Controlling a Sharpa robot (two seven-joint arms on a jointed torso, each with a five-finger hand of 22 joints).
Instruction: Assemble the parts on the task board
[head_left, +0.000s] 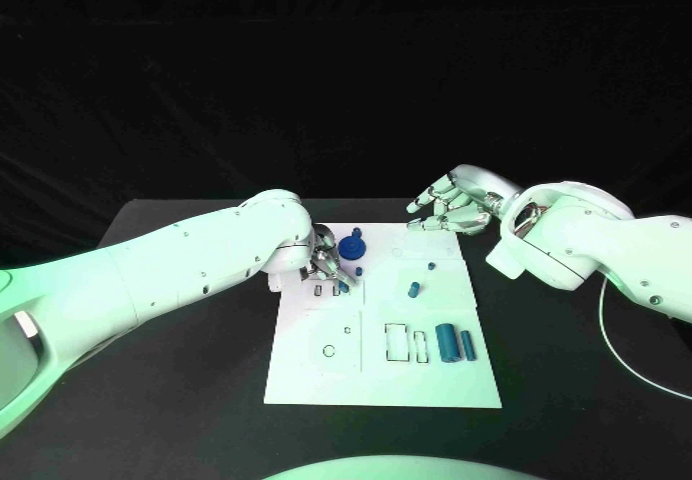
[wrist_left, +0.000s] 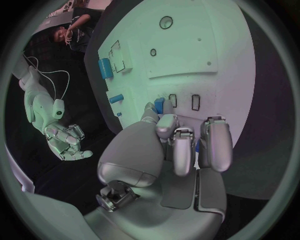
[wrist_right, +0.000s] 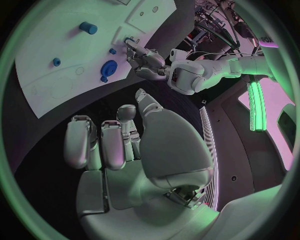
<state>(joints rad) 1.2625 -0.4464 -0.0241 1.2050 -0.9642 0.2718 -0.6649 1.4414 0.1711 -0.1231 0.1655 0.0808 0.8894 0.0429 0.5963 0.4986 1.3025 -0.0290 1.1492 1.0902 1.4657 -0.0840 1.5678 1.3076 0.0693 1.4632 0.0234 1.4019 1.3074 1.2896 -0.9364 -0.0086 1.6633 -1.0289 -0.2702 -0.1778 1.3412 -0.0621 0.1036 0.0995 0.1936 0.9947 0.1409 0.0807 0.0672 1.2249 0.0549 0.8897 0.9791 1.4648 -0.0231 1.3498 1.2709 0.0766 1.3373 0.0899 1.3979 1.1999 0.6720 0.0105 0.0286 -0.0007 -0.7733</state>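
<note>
The white task board (head_left: 433, 385) lies in the middle of the table. My left hand (head_left: 329, 262) hovers low over its far left part, and thumb and a finger pinch a small blue part (wrist_left: 159, 104) just above two narrow slots (wrist_left: 195, 101). A round blue knob (head_left: 355, 245) stands right beside that hand. Two blue cylinders (head_left: 456, 341) lie at the board's right, with a short blue peg (head_left: 414, 290) and a tiny one (head_left: 431, 266) farther back. My right hand (head_left: 454, 205) hangs over the board's far right corner, fingers loosely spread, holding nothing.
The board (wrist_left: 187, 45) has round holes and outlined rectangular recesses (head_left: 405, 342) near its middle. Black table (head_left: 173, 400) surrounds it on all sides. A thin white cable (head_left: 613, 340) loops over the table at the right.
</note>
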